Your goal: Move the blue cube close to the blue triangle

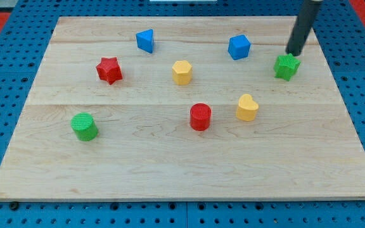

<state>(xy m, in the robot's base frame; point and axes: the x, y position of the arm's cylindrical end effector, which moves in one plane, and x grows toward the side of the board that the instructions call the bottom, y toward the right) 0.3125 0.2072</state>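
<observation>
The blue cube (239, 47) sits on the wooden board (170, 158) at the upper right. The blue triangle (146, 40) sits at the upper middle-left, well apart from the cube. My tip (291, 52) is at the upper right, to the right of the blue cube and just above the green star (286, 66), close to it or touching it.
A red star (109, 69) lies at the left, a yellow hexagon (181, 72) in the middle, a yellow heart (247, 107) and a red cylinder (200, 117) lower down, and a green cylinder (84, 126) at the lower left. A blue pegboard (5, 82) surrounds the board.
</observation>
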